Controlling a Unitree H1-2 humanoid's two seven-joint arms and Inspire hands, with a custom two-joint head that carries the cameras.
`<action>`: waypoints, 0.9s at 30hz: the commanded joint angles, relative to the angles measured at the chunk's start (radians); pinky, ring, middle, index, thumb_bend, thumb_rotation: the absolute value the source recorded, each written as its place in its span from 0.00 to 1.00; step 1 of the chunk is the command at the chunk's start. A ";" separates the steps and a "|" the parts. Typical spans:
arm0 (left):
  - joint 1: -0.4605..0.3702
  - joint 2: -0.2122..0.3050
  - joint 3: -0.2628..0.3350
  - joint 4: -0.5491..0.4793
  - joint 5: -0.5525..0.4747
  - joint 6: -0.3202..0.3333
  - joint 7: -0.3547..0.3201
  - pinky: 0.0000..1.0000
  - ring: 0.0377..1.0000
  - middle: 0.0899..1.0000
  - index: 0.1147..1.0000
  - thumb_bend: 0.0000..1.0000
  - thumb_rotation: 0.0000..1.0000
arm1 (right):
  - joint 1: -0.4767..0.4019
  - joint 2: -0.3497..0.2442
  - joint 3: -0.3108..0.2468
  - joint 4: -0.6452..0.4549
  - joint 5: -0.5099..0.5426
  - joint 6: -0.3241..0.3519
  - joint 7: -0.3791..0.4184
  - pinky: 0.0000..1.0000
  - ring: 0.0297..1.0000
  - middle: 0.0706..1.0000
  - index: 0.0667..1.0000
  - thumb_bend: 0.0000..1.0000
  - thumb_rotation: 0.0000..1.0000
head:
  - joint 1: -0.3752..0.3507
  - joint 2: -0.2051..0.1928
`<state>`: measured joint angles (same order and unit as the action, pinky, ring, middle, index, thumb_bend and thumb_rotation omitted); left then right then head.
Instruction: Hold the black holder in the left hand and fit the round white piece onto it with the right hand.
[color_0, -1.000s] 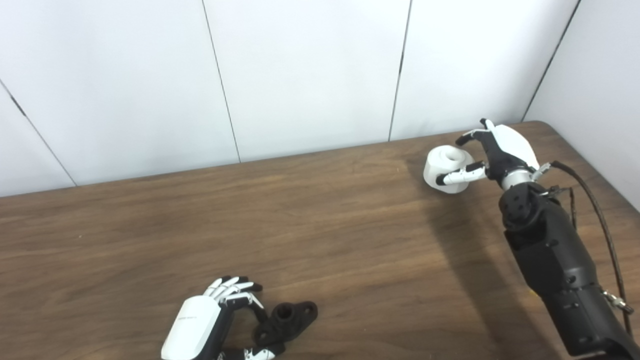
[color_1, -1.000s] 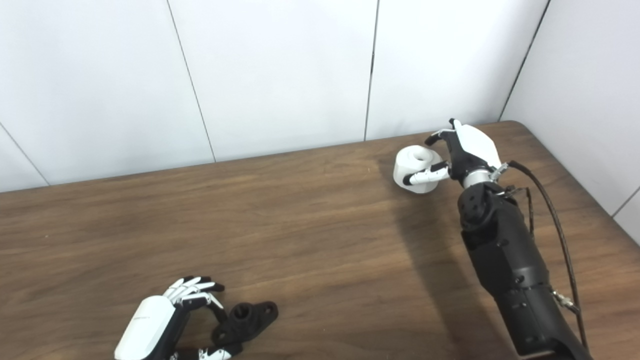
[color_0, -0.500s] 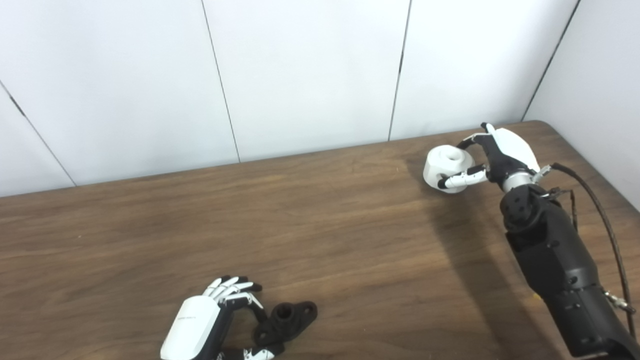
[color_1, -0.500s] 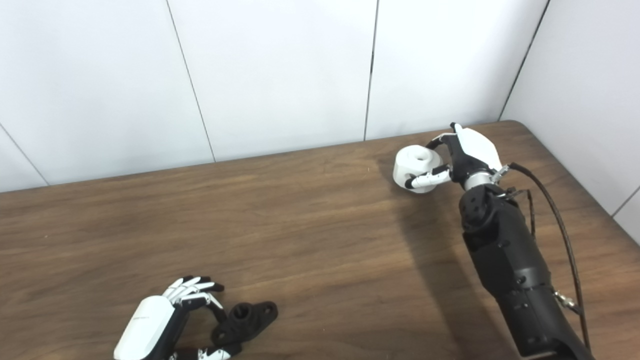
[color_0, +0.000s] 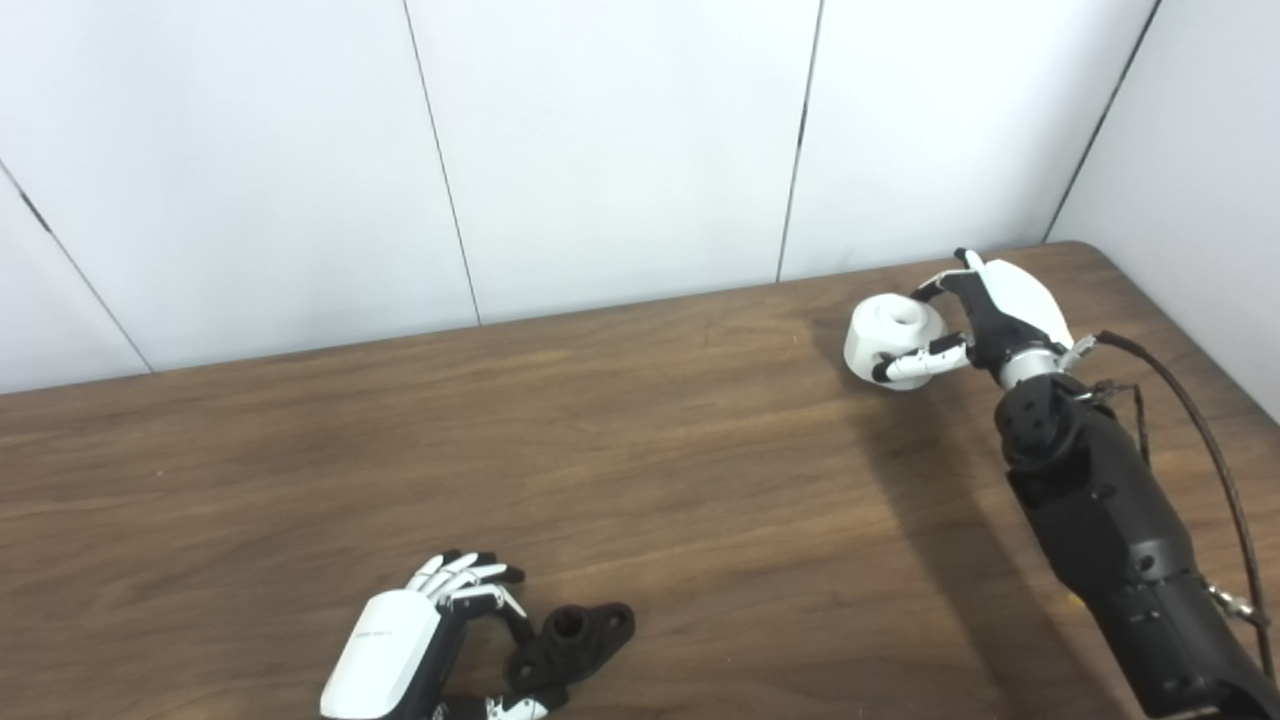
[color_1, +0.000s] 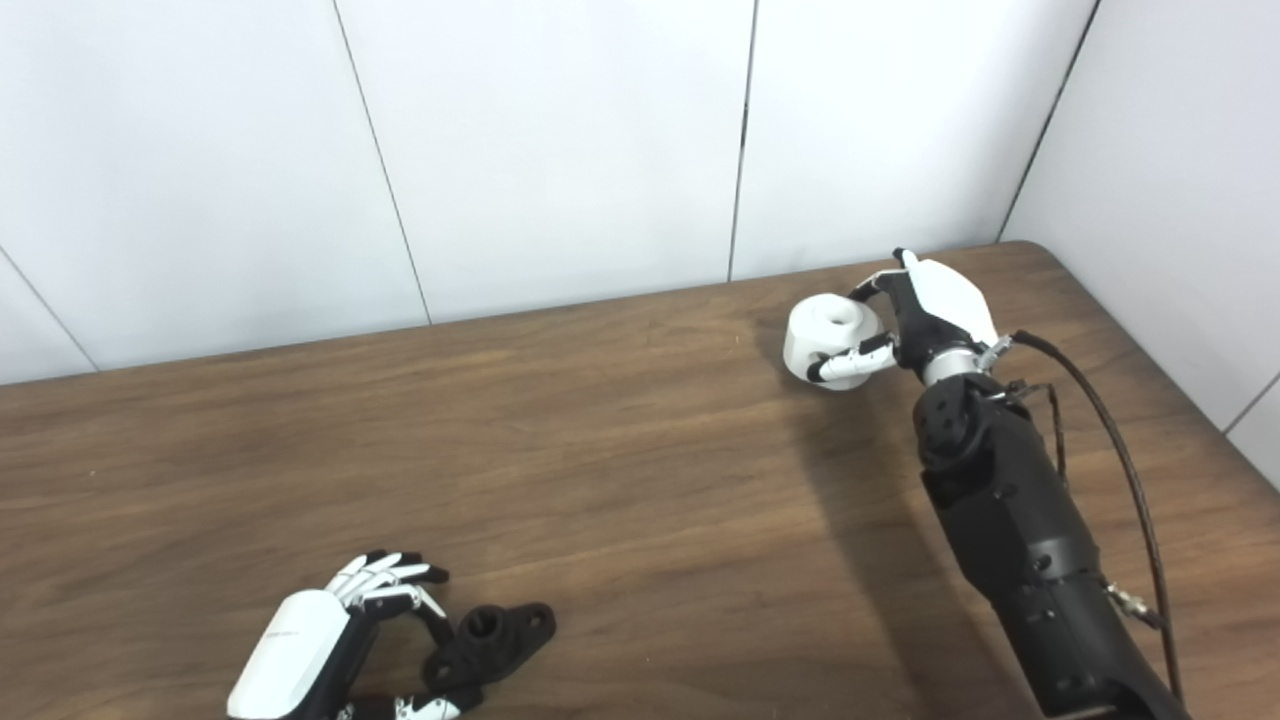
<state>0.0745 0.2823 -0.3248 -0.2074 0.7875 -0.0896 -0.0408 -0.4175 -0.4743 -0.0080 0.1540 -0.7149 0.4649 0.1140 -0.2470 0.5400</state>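
The black holder (color_0: 572, 643) lies flat on the wooden table (color_0: 640, 470) near the front edge. My left hand (color_0: 425, 645) sits just left of it, with a finger and the thumb closed around the holder's near-left end. At the far right of the table the round white piece (color_0: 888, 335), a thick ring with a centre hole, is gripped by my right hand (color_0: 985, 315). Fingers curl over its far top edge and the thumb presses its near side. Whether the piece touches the table cannot be told.
White wall panels (color_0: 620, 150) stand along the table's far edge, and another wall closes the right side. A black cable (color_0: 1190, 420) loops beside my right forearm (color_0: 1110, 530). Bare wood lies between the two hands.
My right hand, with the white piece in it, has edged slightly left and its wrist has turned a little. The left hand and black holder have not moved.
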 joint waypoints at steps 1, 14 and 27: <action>0.001 0.024 0.008 0.019 0.022 0.016 -0.021 0.93 0.85 0.75 0.42 0.52 0.05 | -0.034 -0.038 -0.003 -0.012 0.001 -0.011 -0.036 1.00 1.00 0.97 0.60 0.91 0.27 | 0.001 -0.001; 0.000 0.024 0.008 0.014 0.032 0.019 -0.027 0.93 0.86 0.75 0.42 0.52 0.05 | -0.020 -0.049 -0.001 0.036 0.047 -0.150 -0.157 1.00 1.00 0.90 0.45 0.53 0.14 | 0.000 -0.002; -0.004 0.022 0.005 0.022 0.035 0.012 -0.019 0.93 0.85 0.75 0.42 0.52 0.05 | -0.012 -0.060 0.007 0.027 0.071 -0.165 -0.172 1.00 1.00 0.88 0.45 0.52 0.13 | 0.010 -0.003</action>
<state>0.0718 0.2837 -0.3229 -0.2072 0.7905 -0.0913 -0.0448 -0.3970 -0.4998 0.0042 0.2158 -0.6501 0.3388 -0.0375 -0.2378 0.5354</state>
